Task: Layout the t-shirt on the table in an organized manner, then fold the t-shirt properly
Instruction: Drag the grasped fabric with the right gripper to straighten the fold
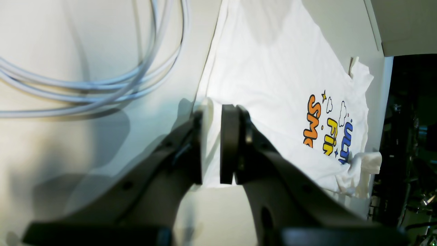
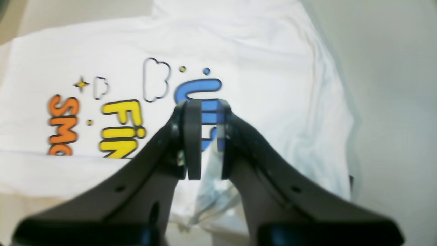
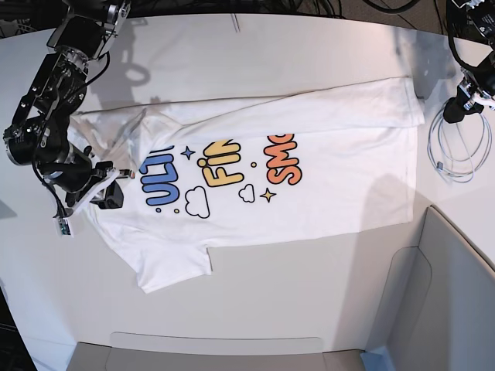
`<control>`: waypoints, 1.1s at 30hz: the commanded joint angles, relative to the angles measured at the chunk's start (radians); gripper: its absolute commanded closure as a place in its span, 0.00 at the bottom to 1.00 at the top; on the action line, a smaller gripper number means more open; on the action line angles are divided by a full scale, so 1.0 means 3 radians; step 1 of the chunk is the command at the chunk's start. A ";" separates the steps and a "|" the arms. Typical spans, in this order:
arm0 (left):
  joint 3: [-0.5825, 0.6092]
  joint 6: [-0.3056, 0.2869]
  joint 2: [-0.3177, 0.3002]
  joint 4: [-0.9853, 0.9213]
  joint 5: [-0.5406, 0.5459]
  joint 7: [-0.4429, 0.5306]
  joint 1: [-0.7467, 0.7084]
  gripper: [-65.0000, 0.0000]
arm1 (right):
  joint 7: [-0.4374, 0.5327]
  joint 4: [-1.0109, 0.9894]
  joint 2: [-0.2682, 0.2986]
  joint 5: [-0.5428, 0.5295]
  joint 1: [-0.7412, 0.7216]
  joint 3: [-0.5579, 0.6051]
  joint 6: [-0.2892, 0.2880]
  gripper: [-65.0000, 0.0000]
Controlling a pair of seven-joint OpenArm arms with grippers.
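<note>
The white t-shirt (image 3: pixel 309 178) lies spread print-up across the table (image 3: pixel 271 286), with its far long edge folded over the tops of the letters. My right gripper (image 3: pixel 108 193) rests at the shirt's left end by the blue "ULTRA". In the right wrist view the right gripper (image 2: pixel 205 106) has nothing between its jaws, with a crumpled fold of the t-shirt (image 2: pixel 256 51) below them. My left gripper (image 3: pixel 464 97) hangs off the shirt's right end. In the left wrist view the left gripper (image 1: pixel 216 109) shows a narrow empty gap, with the t-shirt (image 1: pixel 273 68) edge just beyond its tips.
A coiled white cable (image 3: pixel 456 147) lies on the table under the left arm, also in the left wrist view as the cable (image 1: pixel 102 92). A grey angular bin (image 3: pixel 448 294) flanks the table's right and near sides.
</note>
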State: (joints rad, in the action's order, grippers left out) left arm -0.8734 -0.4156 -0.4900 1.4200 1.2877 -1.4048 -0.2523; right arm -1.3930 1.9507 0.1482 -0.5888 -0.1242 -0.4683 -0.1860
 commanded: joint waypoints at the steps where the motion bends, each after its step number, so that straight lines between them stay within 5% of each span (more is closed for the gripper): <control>1: -0.0037 0.0022 -0.0083 0.0051 0.0119 0.0028 0.0005 0.87 | 0.0007 0.0124 0.0035 -0.0157 0.0110 -0.0002 -0.0022 0.87; 6: -0.0037 0.0022 -0.0083 0.0051 0.0119 0.0028 0.0005 0.87 | -0.0011 0.0170 0.0173 -0.0393 0.0529 0.0004 -0.0007 1.00; 14: -0.0027 0.0022 -0.0077 0.0051 0.0119 0.0028 0.0005 0.87 | -0.0011 -0.0316 0.0179 0.0191 0.0416 0.0050 0.0004 1.00; 24: -0.0037 0.0022 -0.0077 0.0056 0.0119 0.0028 -0.0036 0.87 | -0.0011 -0.0920 0.0230 0.0932 0.0084 0.0658 0.0004 1.00; 33: -0.0042 0.0022 -0.0011 0.0056 0.0119 0.0028 -0.0036 0.87 | -0.0011 -0.0838 0.0368 0.1050 0.0002 0.0689 0.0009 1.00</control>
State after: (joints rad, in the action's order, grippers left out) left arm -0.8753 -0.4156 -0.4667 1.4200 1.2911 -1.4055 -0.2661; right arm -1.4025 1.6783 0.2501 -0.2672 -0.1051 -0.2577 -0.1825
